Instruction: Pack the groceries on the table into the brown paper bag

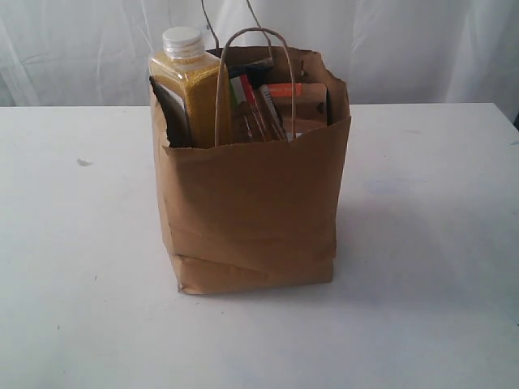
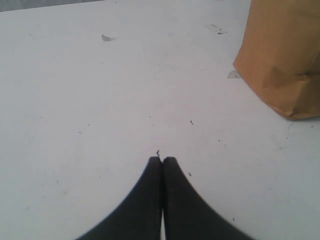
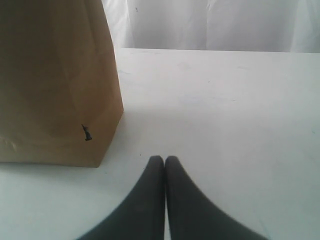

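in the exterior view i see the brown paper bag [image 1: 251, 211] standing upright near the middle of the white table [image 1: 430, 259], with its twisted handles [image 1: 253, 30] raised above the jagged top edge. the yellow-grain bottle [image 1: 188, 81] pokes out at the bag's left side, white cap uppermost. beside it the spaghetti packet [image 1: 247, 101] shows its flag stripe, and the kraft pouch [image 1: 304, 101] with the orange strip sits towards the right. all three are inside the bag.

in the left wrist view my left gripper [image 2: 162, 160] is clenched with nothing between its tips, above bare table [image 2: 100, 100] with small dark specks. a lower corner of the bag [image 2: 285, 60] stands well apart from it.

in the right wrist view my right gripper [image 3: 164, 159] is clenched and empty too, over the table [image 3: 225, 100]. the bag's wall [image 3: 55, 80] is near it but not touching.
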You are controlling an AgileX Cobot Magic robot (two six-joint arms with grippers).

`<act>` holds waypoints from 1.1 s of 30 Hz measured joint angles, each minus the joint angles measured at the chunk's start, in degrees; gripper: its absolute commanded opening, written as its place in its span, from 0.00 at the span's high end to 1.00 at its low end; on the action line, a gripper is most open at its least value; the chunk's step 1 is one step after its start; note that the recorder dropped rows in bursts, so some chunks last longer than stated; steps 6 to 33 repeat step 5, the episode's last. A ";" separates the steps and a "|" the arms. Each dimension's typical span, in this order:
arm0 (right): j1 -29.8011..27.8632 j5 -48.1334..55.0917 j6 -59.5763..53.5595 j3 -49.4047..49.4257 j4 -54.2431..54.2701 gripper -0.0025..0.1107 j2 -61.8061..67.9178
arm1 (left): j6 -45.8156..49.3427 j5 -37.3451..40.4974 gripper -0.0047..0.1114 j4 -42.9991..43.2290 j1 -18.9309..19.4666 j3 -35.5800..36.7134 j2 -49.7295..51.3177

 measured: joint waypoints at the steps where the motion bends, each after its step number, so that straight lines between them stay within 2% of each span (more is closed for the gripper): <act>1: 0.00 0.00 0.00 0.00 0.00 0.98 0.00 | 0.00 0.00 0.96 0.00 0.00 0.00 0.00; 33: 0.00 0.00 0.00 0.00 0.00 0.98 0.00 | 0.00 0.00 0.96 0.00 0.00 0.00 0.00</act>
